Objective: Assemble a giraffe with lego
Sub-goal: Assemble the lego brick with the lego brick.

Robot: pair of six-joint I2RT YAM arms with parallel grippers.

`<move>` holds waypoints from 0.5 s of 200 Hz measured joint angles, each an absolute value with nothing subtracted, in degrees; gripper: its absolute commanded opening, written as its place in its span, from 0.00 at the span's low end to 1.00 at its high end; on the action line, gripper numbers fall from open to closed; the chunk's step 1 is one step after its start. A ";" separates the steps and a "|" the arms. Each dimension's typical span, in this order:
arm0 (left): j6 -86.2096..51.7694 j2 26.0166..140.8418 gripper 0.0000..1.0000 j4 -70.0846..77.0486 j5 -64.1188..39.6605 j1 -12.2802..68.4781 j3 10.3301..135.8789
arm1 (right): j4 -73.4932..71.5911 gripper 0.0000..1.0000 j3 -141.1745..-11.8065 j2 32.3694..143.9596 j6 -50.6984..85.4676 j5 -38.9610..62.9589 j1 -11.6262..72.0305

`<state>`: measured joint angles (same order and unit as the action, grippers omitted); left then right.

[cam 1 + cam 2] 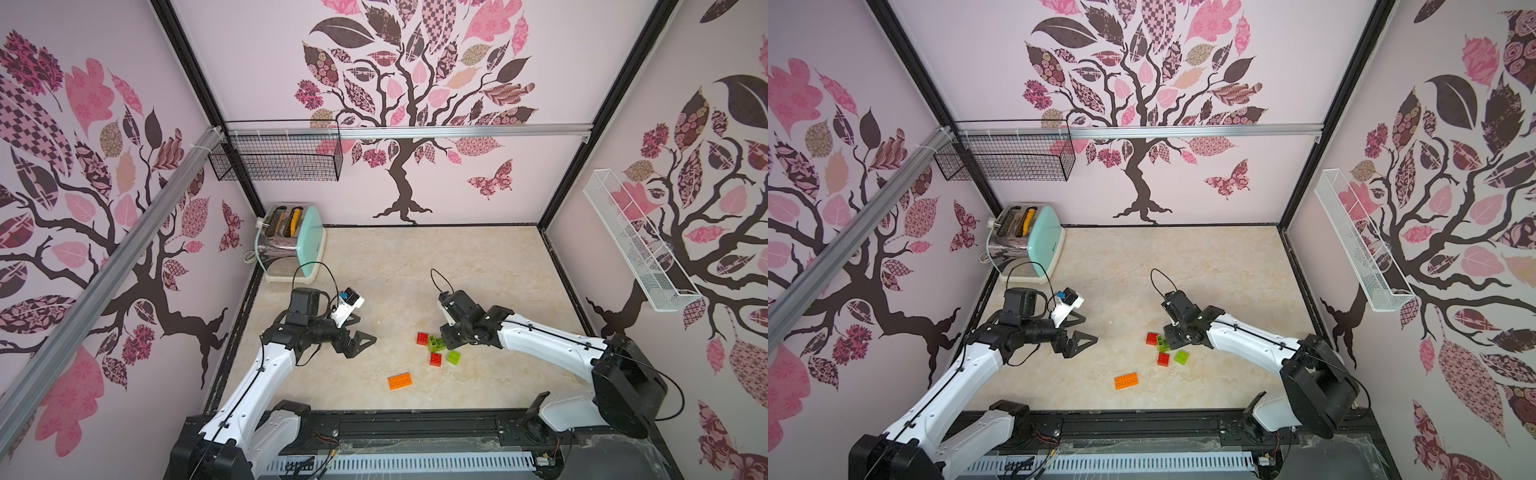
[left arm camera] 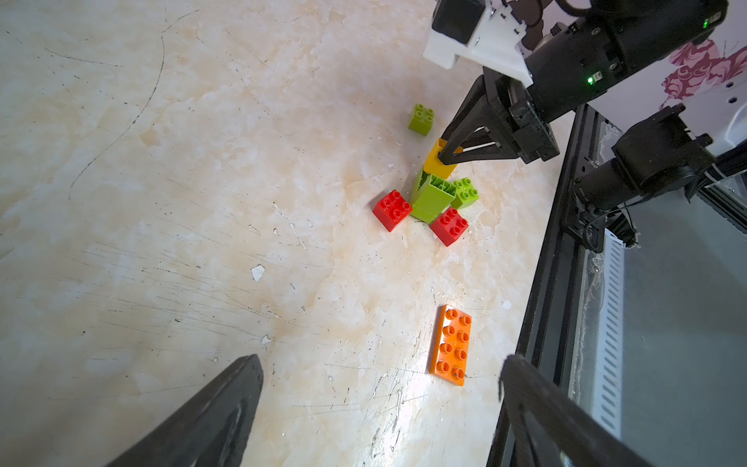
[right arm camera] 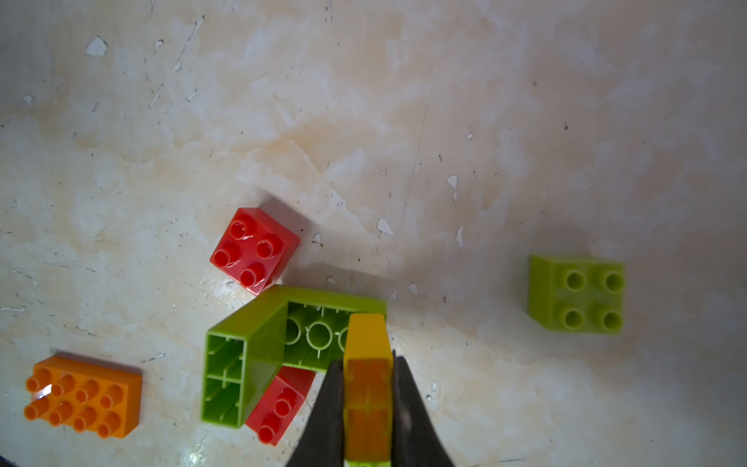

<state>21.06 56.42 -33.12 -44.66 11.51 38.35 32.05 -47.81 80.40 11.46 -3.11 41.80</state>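
- My right pincer (image 3: 367, 364) clamps the yellow brick (image 3: 366, 335) of the part-built giraffe (image 3: 258, 343); its lime green bricks (image 3: 242, 364) jut past my fingertips.
- A red brick (image 3: 254, 250) sits just beside them, and a second red brick (image 3: 281, 404) lies partly beneath.
- The orange brick (image 3: 85, 396) lies farther off.
- My left pincer (image 2: 380, 360) is spread wide, holding nothing, well apart.

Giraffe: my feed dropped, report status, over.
Right gripper shut on yellow brick, atop lime green assembly. Left gripper open, empty. Red bricks crowd the assembly.

Pretty sure it's a robot lab booth dressed up like a kitchen: aluminium frame rail (image 1: 457, 132), tree-decal wallpaper (image 1: 405, 174), mint toaster (image 1: 309, 245), wall-hung wire basket (image 1: 278, 160), marble-look worktop (image 1: 457, 266).
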 measured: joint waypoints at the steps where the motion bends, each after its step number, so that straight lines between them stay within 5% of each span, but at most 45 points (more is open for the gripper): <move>1: 21.04 56.42 0.98 -33.12 -44.66 11.51 38.35 | 32.03 0.00 -47.81 80.44 11.49 -3.14 41.80; 100: 21.04 56.53 0.98 -33.08 -44.66 11.51 38.35 | 29.47 0.00 -45.95 79.79 16.73 -5.74 41.82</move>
